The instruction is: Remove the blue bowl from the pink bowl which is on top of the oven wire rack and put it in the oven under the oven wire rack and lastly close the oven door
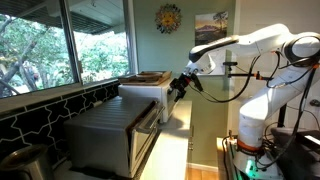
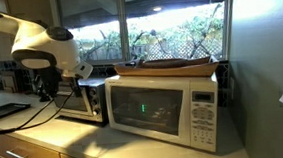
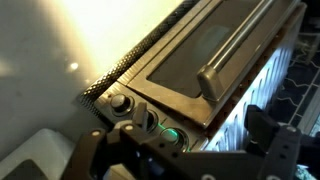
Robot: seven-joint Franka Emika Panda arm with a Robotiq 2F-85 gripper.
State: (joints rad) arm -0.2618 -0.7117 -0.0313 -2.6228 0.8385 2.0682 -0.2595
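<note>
The silver oven stands on the counter, and its oven door with dark glass and a bar handle looks shut. My gripper hangs open and empty above the oven's knob end, with its dark fingers spread wide. In an exterior view the gripper hovers above the far end of the oven, touching nothing. The blue bowl and the pink bowl are hidden. The oven also shows in an exterior view, behind the white arm.
A white microwave stands next to the oven with a flat tray on top. Knobs and a green light sit at the oven's control end. Windows and a dark tiled backsplash run behind the counter.
</note>
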